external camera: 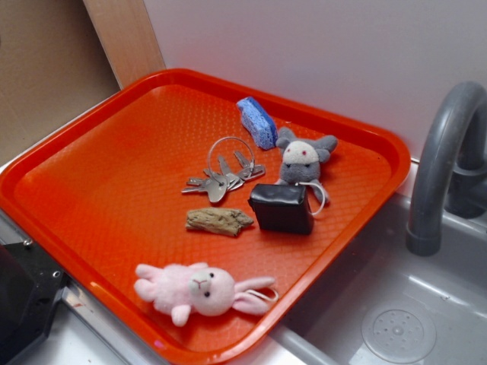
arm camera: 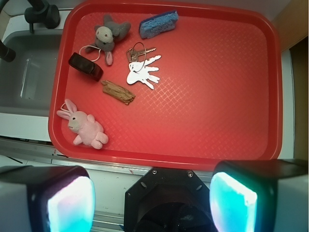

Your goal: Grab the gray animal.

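The gray animal [external camera: 302, 158] lies at the far right of the orange tray [external camera: 99, 190], white face up, ears splayed, its white string loop next to a black box [external camera: 282, 207]. In the wrist view it [arm camera: 108, 36] lies at the tray's [arm camera: 217, 111] upper left. My gripper [arm camera: 152, 203] is open and empty, high above the counter just off the tray's near edge, far from the toy. Both pads [arm camera: 72, 205] glow cyan at the bottom of the wrist view. The gripper does not show in the exterior view.
On the tray lie a blue sponge [external camera: 256, 120], a bunch of keys [external camera: 222, 176], a brown wood piece [external camera: 219, 220] and a pink plush bunny [external camera: 204, 289]. A gray sink [external camera: 396, 304] with a faucet [external camera: 441, 167] adjoins the tray on the right.
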